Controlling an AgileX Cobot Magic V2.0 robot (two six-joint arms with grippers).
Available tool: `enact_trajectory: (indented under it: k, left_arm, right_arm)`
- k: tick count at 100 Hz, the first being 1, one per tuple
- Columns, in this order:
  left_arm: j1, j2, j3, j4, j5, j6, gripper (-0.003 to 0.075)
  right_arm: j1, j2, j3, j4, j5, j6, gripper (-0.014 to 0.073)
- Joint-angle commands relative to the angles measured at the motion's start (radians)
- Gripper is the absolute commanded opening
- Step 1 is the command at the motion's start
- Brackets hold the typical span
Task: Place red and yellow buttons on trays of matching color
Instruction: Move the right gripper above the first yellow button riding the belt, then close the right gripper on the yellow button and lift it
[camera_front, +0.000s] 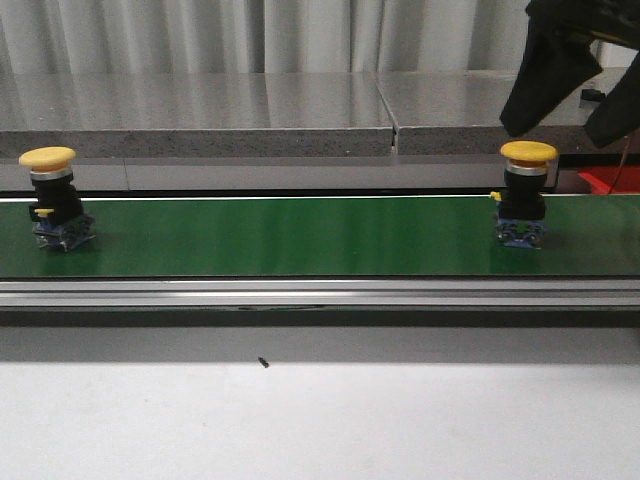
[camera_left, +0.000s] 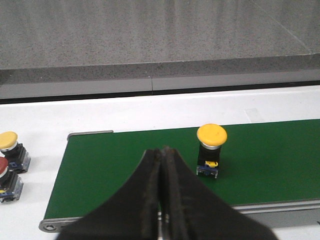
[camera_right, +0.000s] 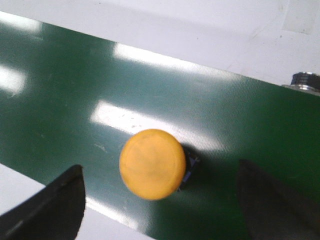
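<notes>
Two yellow buttons stand upright on the green belt (camera_front: 300, 235): one at the left (camera_front: 48, 200), one at the right (camera_front: 527, 195). My right gripper (camera_front: 558, 128) hangs open just above and behind the right button. In the right wrist view that button (camera_right: 152, 164) is seen from above, between my open gripper's (camera_right: 160, 207) spread fingers (camera_right: 60, 205), untouched. My left gripper (camera_left: 162, 160) is shut and empty over the belt's near edge, with a yellow button (camera_left: 211, 150) a little beyond it. No yellow tray shows.
A yellow button (camera_left: 9, 145) and a red button (camera_left: 4, 177) stand on the white table beside the belt's end. A red object (camera_front: 612, 180), perhaps a tray, shows at the far right. A grey ledge (camera_front: 200, 110) runs behind the belt.
</notes>
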Motion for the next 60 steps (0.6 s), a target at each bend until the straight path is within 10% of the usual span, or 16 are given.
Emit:
enact_trajectory:
  k: [1, 32, 60]
  left_arm:
    - [-0.006, 0.005, -0.026, -0.010, -0.082, -0.001, -0.0020]
    - [-0.006, 0.005, -0.026, -0.010, -0.082, -0.001, -0.0020]
    - [-0.006, 0.005, -0.026, -0.010, -0.082, -0.001, -0.0020]
  right_arm:
    - [0.004, 0.002, -0.053, 0.003, -0.045, -0.017, 0.0614]
    - [0.004, 0.095, -0.080, -0.049, -0.039, -0.017, 0.0596]
    - [0.004, 0.104, -0.086, -0.059, -0.001, -0.016, 0.0289]
